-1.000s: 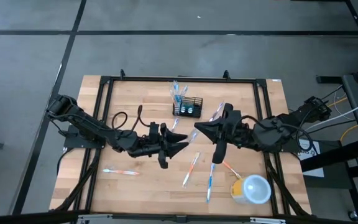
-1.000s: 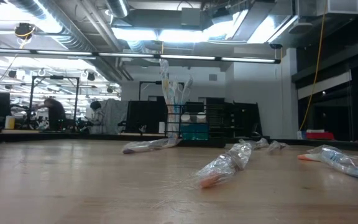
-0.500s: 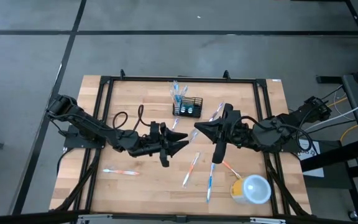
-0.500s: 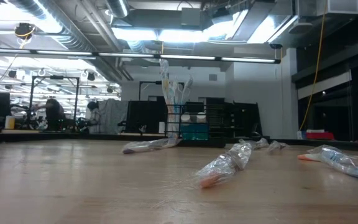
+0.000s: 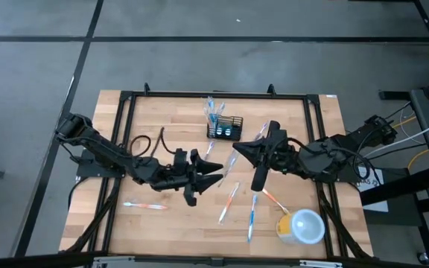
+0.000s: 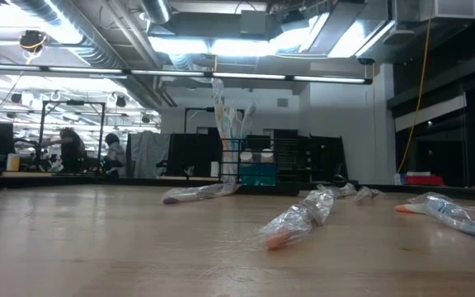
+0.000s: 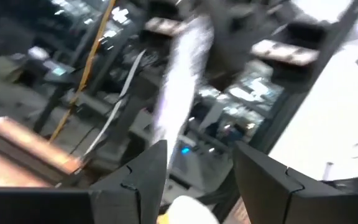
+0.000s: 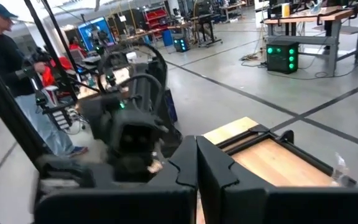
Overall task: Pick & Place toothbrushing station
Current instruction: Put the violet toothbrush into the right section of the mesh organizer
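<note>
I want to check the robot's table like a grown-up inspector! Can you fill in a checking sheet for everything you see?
Surface: wooden table, black frame around it.
Job's things: black mesh holder near the far edge, brushes standing in it; wrapped toothbrushes lie loose.
Clutter: yellow cup with pale lid, near right corner.
Grippers: left gripper mid-table, fingers apart, nothing between them; right gripper shut on a wrapped toothbrush.
Cables: black loops on the left arm; wires beside the table's right.
Surroundings: workshop, people far behind.

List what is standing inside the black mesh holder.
The black mesh holder holds a few wrapped toothbrushes upright at one end, and pale items with teal packaging low down. What lies below them is hidden.
</note>
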Robot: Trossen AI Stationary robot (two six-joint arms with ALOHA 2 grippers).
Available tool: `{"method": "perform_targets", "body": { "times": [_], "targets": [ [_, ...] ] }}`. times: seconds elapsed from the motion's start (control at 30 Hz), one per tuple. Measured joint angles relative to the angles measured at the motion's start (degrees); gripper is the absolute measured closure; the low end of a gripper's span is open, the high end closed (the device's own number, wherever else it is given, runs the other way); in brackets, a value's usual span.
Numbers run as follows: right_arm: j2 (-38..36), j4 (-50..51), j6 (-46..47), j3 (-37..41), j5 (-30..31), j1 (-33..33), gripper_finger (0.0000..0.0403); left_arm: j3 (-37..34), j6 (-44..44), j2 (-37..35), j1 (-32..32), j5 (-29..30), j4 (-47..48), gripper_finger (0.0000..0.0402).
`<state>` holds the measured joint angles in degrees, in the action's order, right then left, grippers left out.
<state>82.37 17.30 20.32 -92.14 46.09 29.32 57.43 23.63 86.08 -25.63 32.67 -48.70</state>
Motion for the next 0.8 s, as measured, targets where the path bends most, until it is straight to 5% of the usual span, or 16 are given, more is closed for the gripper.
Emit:
{"method": "perform_targets", "body": {
  "times": [0.37, 0.8],
  "targets": [
    [0.0, 4.0, 1.0, 0.0, -0.4, -1.6, 0.0403, 0.0, -9.5, -2.5, -3.1, -1.0, -10.2, 0.0224],
    [0.0, 16.9, 0.0, 0.0, -2.0, -10.1, 0.0403, 0.1, -19.3, -6.9, -7.0, 6.8, -9.3, 0.0224]
  ]
}}
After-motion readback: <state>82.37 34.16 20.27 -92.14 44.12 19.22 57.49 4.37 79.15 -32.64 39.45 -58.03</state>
